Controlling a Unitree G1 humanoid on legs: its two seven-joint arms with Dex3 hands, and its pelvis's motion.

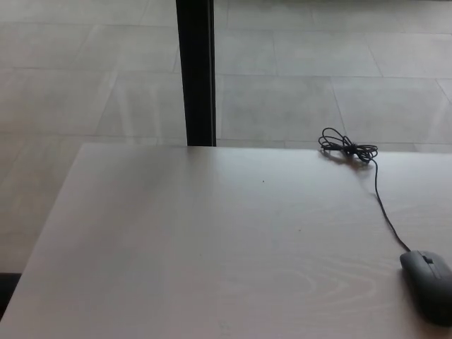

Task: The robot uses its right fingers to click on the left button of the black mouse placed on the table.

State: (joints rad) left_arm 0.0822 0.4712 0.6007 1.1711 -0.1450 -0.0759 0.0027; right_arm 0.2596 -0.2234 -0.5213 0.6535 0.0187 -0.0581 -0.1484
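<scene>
Mouse [429, 284], black and wired, lies at the far right of the pale wood-grain worktop [212, 247], close to the near right corner of the picture, with its right side running up to the frame edge. Neither robot hand shows in the head view, so whether their fingers are apart or together cannot be told, and the mouse cannot be placed relative to either of them. Going from left to right: the worktop's left edge slants from the near left corner up toward the far edge; a black vertical post [195, 70] stands behind the far edge, left of centre, against a floor of large grey tiles [318, 70]; then comes a wide stretch of bare worktop across the middle. Farther right, a small bundled coil of cable [347, 149] sits right at the far edge, and from it the cable [381, 205] runs down and to the right into the mouse's front end. The mouse's long axis runs from far-left to near-right, with its button end and scroll wheel pointing away toward the far edge, slightly left. Bare worktop lies to its left and ahead of it.
</scene>
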